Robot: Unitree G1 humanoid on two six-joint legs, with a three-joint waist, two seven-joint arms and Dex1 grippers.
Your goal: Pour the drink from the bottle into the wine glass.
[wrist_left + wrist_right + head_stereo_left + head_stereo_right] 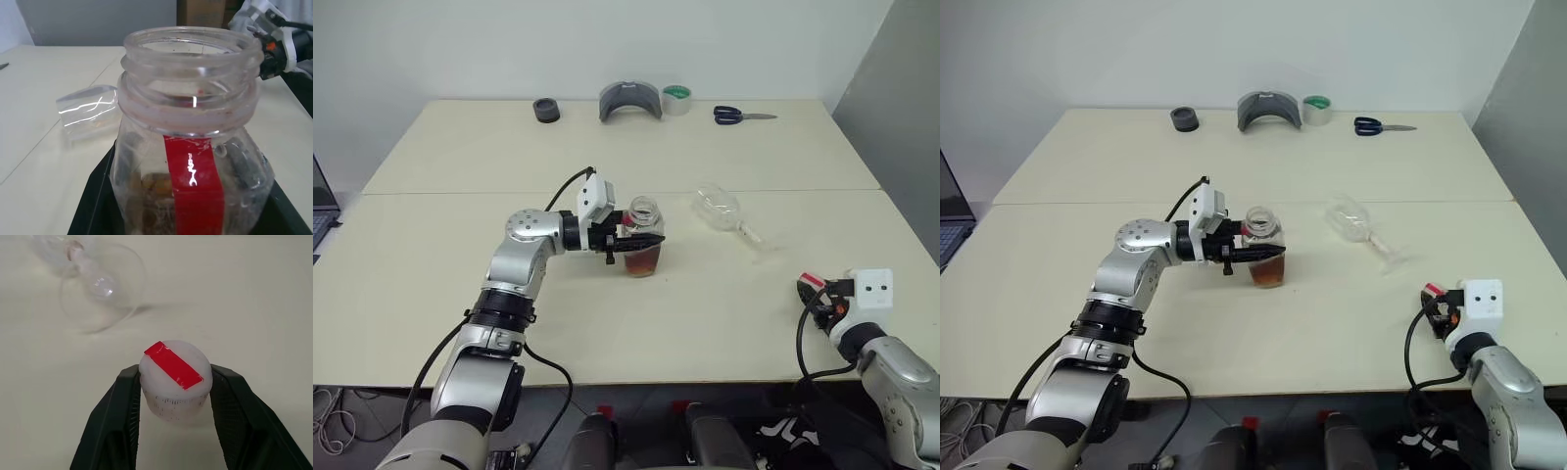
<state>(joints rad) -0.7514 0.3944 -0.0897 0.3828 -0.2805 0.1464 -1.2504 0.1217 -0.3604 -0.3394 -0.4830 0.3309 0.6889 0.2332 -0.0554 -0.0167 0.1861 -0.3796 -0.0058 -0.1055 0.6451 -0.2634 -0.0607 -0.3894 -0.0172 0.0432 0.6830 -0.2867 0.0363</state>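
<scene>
Your left gripper (646, 238) is clamped around the bottle (643, 235), which is held upright and uncapped above the middle of the table (460, 157), the drink (642, 261) filling only its lower part. Your right gripper (174, 396) sits low by the table's front right corner with its fingers (122, 406) against both sides of the white cap (175, 378), a red strip across its top. You can see the wine glass (724, 212) lying on its side right of the bottle, well apart from it, foot toward the right edge. Along the far edge lie a grey curved piece (630, 101), a tape roll (676, 99), scissors (740, 116) and a small dark ring (546, 110).
</scene>
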